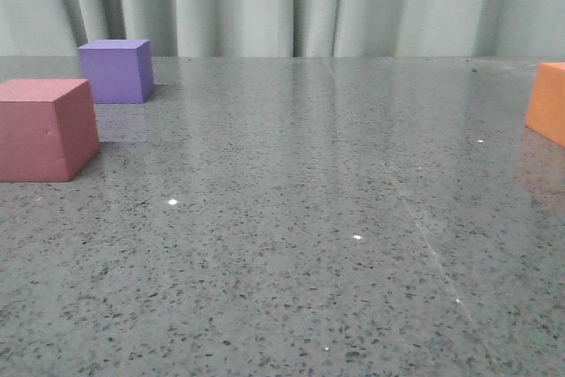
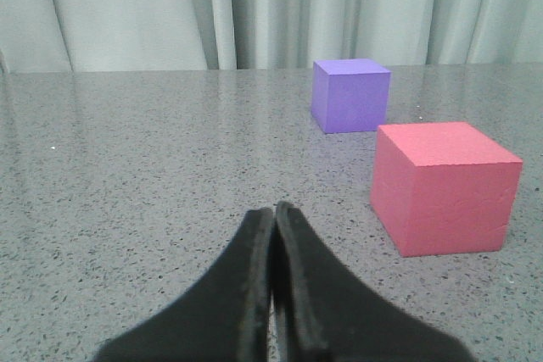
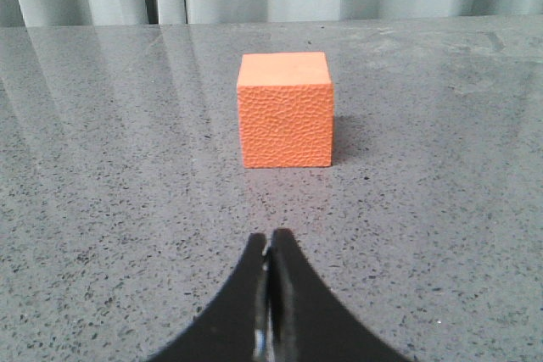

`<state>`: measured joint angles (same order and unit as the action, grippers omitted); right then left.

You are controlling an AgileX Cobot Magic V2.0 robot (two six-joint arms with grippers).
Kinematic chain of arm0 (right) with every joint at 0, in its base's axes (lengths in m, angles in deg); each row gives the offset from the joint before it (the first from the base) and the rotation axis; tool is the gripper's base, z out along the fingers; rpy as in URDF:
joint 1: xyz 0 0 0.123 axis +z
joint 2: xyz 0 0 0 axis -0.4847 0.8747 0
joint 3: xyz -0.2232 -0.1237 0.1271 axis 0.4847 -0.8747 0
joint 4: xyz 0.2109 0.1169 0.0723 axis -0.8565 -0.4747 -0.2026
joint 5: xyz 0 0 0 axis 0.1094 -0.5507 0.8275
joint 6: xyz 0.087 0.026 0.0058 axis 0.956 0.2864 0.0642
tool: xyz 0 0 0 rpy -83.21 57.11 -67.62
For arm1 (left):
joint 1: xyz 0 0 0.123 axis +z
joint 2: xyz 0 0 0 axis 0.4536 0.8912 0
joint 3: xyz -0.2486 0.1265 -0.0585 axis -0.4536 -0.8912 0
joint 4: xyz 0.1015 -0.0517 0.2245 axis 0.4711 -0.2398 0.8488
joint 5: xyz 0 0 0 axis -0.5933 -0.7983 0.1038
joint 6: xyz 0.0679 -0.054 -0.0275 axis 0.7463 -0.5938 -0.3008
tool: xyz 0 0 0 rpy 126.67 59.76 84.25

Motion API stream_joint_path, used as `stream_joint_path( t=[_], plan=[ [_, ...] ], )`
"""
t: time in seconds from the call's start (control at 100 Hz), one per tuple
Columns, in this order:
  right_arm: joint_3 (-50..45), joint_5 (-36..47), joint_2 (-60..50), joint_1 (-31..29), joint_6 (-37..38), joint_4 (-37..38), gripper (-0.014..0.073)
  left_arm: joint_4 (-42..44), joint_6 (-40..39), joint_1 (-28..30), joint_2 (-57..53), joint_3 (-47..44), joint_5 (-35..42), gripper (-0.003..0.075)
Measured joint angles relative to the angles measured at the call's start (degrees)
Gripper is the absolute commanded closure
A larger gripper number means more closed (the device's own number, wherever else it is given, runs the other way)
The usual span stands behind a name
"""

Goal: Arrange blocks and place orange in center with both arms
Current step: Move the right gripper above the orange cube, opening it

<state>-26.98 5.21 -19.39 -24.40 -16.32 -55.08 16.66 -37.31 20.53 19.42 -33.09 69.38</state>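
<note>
The pink-red cube (image 1: 46, 128) sits at the left of the grey speckled table, with the purple cube (image 1: 116, 70) just behind it; a narrow gap lies between them. The orange cube (image 1: 548, 101) stands at the far right edge of the front view, partly cut off. No gripper shows in the front view. In the left wrist view my left gripper (image 2: 274, 208) is shut and empty, short of the pink-red cube (image 2: 444, 186) and the purple cube (image 2: 350, 93). In the right wrist view my right gripper (image 3: 271, 236) is shut and empty, straight before the pebbled orange cube (image 3: 285, 120).
A pale grey-green curtain (image 1: 282, 2) hangs along the table's far edge. The grey speckled tabletop (image 1: 309, 218) stretches between the left cubes and the orange cube.
</note>
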Motion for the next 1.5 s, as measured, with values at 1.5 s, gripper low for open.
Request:
stream_joint_path(
  t=[1.5],
  plan=[
    [36.42,-25.42,28.98,0.0,0.1,-1.61,0.0713,0.0,0.0,0.0,0.0,0.0,0.0,0.0739]
  ],
)
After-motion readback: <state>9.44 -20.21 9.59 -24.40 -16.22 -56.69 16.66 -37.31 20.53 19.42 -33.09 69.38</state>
